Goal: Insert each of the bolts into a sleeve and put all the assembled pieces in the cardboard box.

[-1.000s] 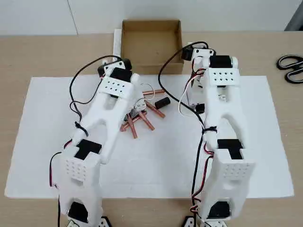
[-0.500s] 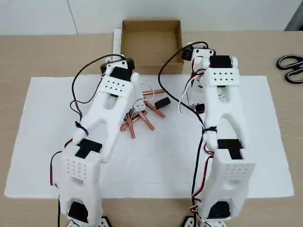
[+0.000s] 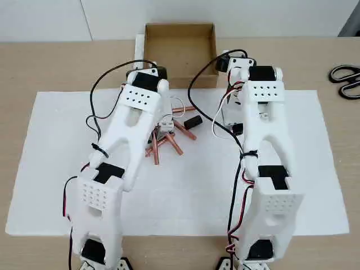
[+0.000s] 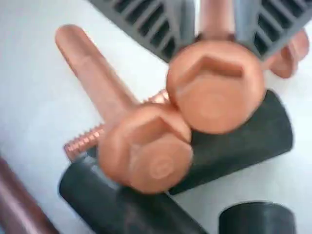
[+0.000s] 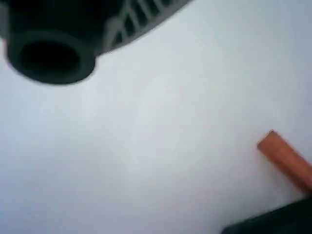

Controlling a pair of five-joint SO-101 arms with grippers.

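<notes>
Wooden table (image 3: 56, 62) bears a white sheet (image 3: 185, 197), cardboard box (image 3: 180, 50), and scissors (image 3: 346, 79).

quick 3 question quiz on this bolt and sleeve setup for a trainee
1. True or false: the left gripper grips a copper bolt by its shaft.
2. The right gripper holds: A a bolt, B a black sleeve, C nothing.
3. Which tool lies on the bare table beyond the white sheet, on the right arm's side?
Key: 1 true; 2 B; 3 scissors.
</notes>
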